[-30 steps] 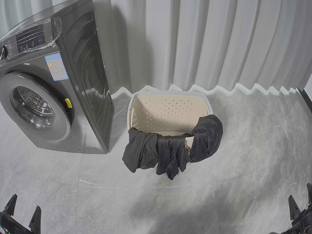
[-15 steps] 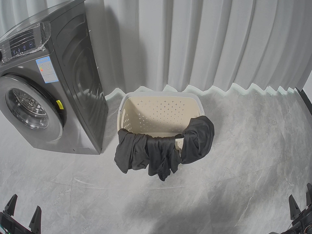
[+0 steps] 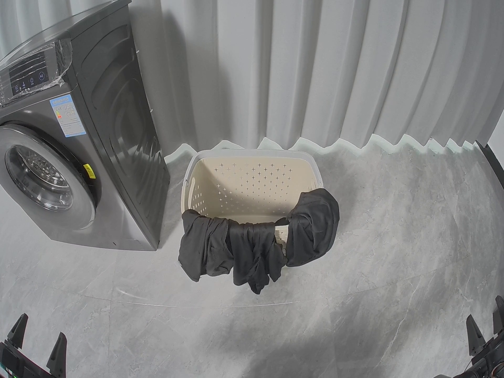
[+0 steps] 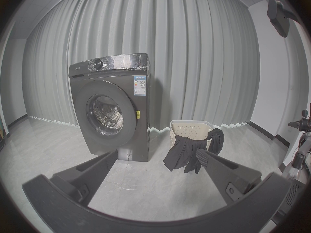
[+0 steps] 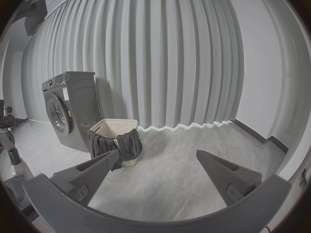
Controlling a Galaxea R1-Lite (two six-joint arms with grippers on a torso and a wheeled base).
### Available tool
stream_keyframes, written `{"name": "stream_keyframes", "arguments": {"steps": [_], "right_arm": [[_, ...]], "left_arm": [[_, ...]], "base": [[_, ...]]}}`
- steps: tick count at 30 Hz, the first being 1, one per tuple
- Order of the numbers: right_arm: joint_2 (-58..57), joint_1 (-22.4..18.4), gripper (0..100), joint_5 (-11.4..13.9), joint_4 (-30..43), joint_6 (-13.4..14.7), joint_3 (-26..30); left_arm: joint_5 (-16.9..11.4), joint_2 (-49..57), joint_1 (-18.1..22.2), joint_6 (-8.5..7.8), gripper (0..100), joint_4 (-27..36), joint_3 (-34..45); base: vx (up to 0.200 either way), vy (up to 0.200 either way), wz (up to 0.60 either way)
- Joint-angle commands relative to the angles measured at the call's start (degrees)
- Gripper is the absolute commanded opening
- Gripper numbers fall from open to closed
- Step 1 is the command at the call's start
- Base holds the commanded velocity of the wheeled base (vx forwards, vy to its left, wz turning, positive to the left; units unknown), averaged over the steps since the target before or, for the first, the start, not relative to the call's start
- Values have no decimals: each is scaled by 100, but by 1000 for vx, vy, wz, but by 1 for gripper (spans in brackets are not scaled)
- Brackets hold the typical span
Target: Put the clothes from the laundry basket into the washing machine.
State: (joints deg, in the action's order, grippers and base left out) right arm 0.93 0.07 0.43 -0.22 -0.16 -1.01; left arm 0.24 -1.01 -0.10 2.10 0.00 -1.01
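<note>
Whole head view shifted by camera motion, washing machine (image 3: pixel 79 148) and laundry basket (image 3: pixel 252 185) now further left

Low at robot's own left: left end effector (image 3: pixel 40 335), fingers spread wide, empty. Low at robot's own right: right end effector (image 3: pixel 484 316), fingers likewise spread wide, empty. Both point forward, roughly level, well apart from each other.

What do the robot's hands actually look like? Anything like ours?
Not much. The left hand and right hand look alike: each has two dark grey, wedge-shaped fingers tapering to points, mounted on a curved black bar. Each finger has a small round screw hole near its base and fine ribbing inside its tip.
</note>
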Motion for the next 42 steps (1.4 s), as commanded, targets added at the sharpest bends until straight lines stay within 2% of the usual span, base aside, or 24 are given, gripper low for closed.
{"name": "stream_keyframes", "arguments": {"steps": [1, 10, 42], "right_arm": [[-93, 1, 100, 1, -4, -2, 101], [-93, 1, 100, 1, 4, -2, 101], [-93, 1, 100, 1, -4, -2, 101]], "left_arm": [[2, 92, 1, 1, 100, 0, 101], [2, 92, 10, 10, 100, 0, 101], [11, 92, 1, 19, 100, 0, 101]], "base": [[0, 0, 0], [0, 0, 0], [200, 0, 0]]}}
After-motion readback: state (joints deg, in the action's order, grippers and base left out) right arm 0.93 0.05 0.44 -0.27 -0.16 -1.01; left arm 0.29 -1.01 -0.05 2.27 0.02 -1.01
